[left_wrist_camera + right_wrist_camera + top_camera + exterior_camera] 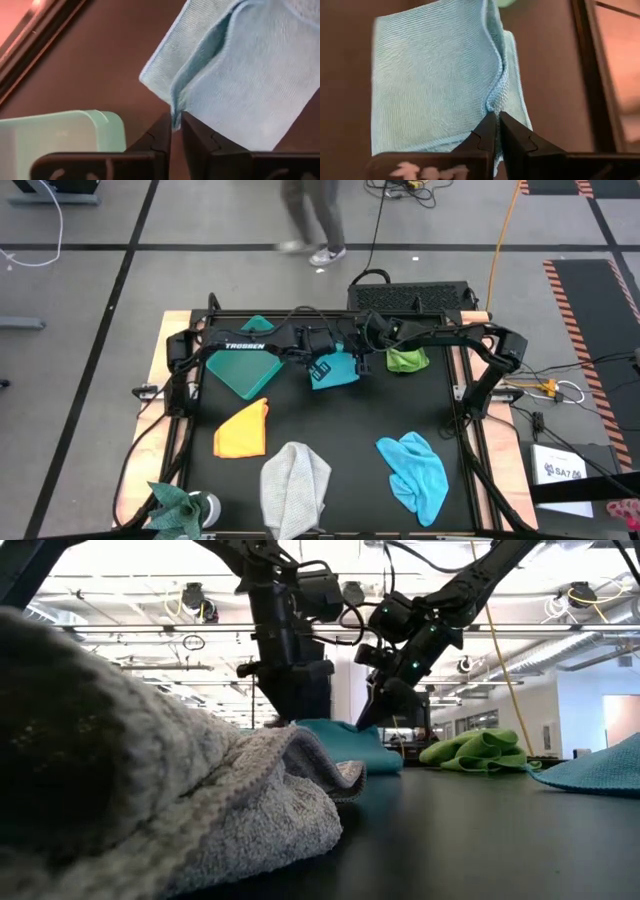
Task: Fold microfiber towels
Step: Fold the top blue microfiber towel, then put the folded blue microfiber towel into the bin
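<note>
Both grippers pinch the teal towel [335,370] near the middle of the bench's far edge.

The left gripper [176,125] has its fingers nearly together on a raised fold at the teal towel's edge, beside the teal bin [238,365] that sits toward the far left corner. The right gripper [498,119] is clenched on a ridge of the same cloth, with the lime green towel [406,359] just beside it toward the far right corner. The bench [340,430] is bare at its centre. The orange-yellow towel [243,429] lies at the left side, the light grey towel [295,488] at the near edge, and the light blue towel [415,470] toward the near right corner.
</note>
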